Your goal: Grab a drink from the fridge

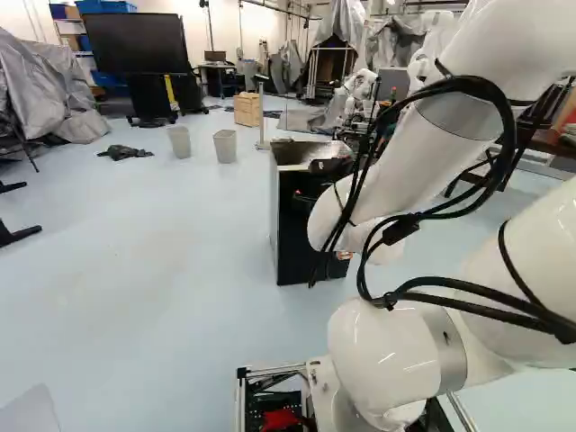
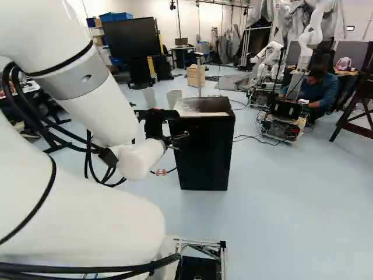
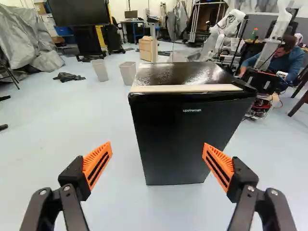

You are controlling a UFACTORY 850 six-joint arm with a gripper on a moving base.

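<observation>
Since we likely need an edge of the door [image 3: 185, 139], we face the fridge [image 3: 180, 73]; our gripper [image 3: 158, 150] is wide open, empty.

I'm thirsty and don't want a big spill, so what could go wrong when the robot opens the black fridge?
The fridge looks shut, and I see no handle sticking out, so the open gripper might slip off the smooth front. If it pushes or pulls too hard, the fridge could slide on the shiny floor. The loose loops of black cable on the arm might also catch on something as it moves.
</observation>
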